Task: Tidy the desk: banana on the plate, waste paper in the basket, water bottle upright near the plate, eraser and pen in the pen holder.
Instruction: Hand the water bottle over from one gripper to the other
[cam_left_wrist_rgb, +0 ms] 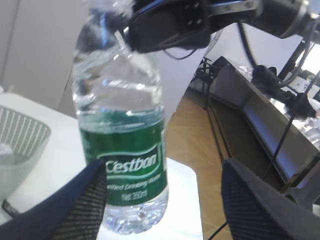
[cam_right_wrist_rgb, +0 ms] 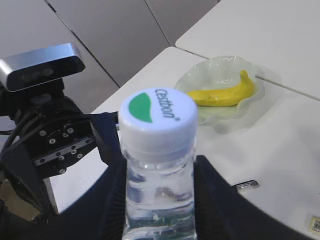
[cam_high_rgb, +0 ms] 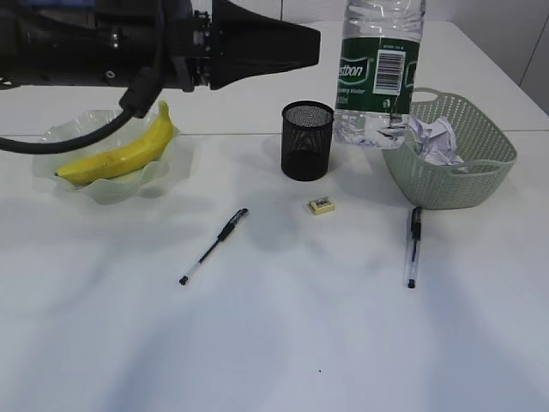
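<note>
Yellow banana (cam_high_rgb: 120, 154) lies on plate (cam_high_rgb: 51, 137); paper (cam_high_rgb: 433, 137) in basket (cam_high_rgb: 480, 172). Right gripper (cam_right_wrist_rgb: 159, 175) clamps bottle (cam_high_rgb: 377, 69) neck, upright beside basket; left gripper (cam_left_wrist_rgb: 165, 200) spread. Eraser (cam_high_rgb: 322, 205), both pens (cam_high_rgb: 214, 245) (cam_high_rgb: 413, 245) on the desk, holder (cam_high_rgb: 306, 140) awaiting.

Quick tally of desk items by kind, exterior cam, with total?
Pens: 2 (black pen left, pen by the basket)
Banana: 1
Plate: 1
Pen holder: 1
Eraser: 1
Water bottle: 1
Basket: 1
Waste paper: 1 crumpled wad
Total: 9
</note>
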Motion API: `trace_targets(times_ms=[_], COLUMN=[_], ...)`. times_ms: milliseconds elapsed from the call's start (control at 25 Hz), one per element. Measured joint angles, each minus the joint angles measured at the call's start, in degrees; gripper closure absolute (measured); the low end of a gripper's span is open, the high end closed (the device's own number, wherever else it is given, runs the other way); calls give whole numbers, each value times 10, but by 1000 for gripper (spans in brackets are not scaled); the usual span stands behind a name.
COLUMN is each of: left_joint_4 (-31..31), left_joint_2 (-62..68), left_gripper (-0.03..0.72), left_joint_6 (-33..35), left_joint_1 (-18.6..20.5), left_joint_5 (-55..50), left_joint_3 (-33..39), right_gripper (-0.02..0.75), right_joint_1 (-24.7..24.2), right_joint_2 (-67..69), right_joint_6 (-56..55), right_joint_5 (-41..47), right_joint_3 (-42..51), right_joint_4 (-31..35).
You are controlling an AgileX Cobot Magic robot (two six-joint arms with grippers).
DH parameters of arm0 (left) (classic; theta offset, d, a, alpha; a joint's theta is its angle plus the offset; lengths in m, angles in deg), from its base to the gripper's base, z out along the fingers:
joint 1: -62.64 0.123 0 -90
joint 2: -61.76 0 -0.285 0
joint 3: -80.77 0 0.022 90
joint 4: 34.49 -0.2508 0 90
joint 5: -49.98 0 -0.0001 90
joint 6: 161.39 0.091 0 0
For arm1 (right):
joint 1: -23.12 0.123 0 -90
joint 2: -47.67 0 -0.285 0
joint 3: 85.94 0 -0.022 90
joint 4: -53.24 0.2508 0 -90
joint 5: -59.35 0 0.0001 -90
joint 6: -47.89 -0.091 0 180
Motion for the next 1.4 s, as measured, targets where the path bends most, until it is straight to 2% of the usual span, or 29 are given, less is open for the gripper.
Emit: trace_targets(times_ms=[240, 520, 1000, 1240, 1400], left_joint_4=[4, 4, 3, 4, 4], left_joint_2=[14, 16, 16, 16, 16], left_gripper=[162, 162, 158, 92, 80], left_joint_6=[-9, -11, -11, -11, -11], left_joint_1=[1, 1, 2, 2, 1], left_joint_5=[1, 2, -31, -37, -38], left_joint_3=[0, 0, 0, 0, 0], right_gripper=[472, 472, 472, 472, 472], right_joint_1=[4, 66, 96, 110, 111], right_joint_2=[0, 0, 0, -1, -1], right_joint_6=[15, 39, 43, 45, 46], right_joint_5=[0, -1, -2, -5, -5], right_joint_3=[0, 0, 0, 0, 0], right_joint_4=[0, 0, 12, 16, 18])
